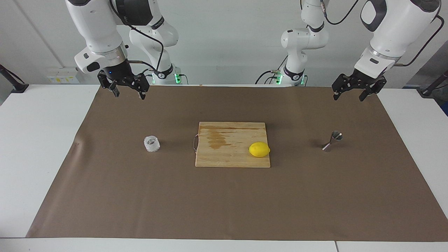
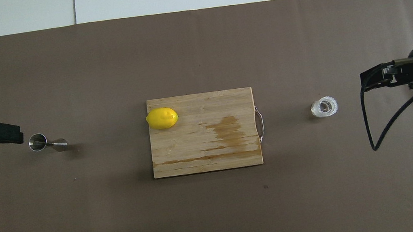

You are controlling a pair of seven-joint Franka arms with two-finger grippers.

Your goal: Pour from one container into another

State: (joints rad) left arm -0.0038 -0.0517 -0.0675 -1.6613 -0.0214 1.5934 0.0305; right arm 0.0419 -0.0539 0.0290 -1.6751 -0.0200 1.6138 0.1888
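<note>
No text or label can be read.

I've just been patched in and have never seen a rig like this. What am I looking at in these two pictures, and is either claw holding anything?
These are two white robot arms, each ending in a two-finger claw. One picture faces them across the table; the other looks down from above their end. On the brown paper mat a wooden cutting board carries a yellow lemon. Toward the right arm's end stands a small clear crinkled cup; toward the left arm's end stands a shiny steel hourglass jigger. The right gripper and left gripper both hang open in the air, holding nothing, so no pouring has begun.
</note>
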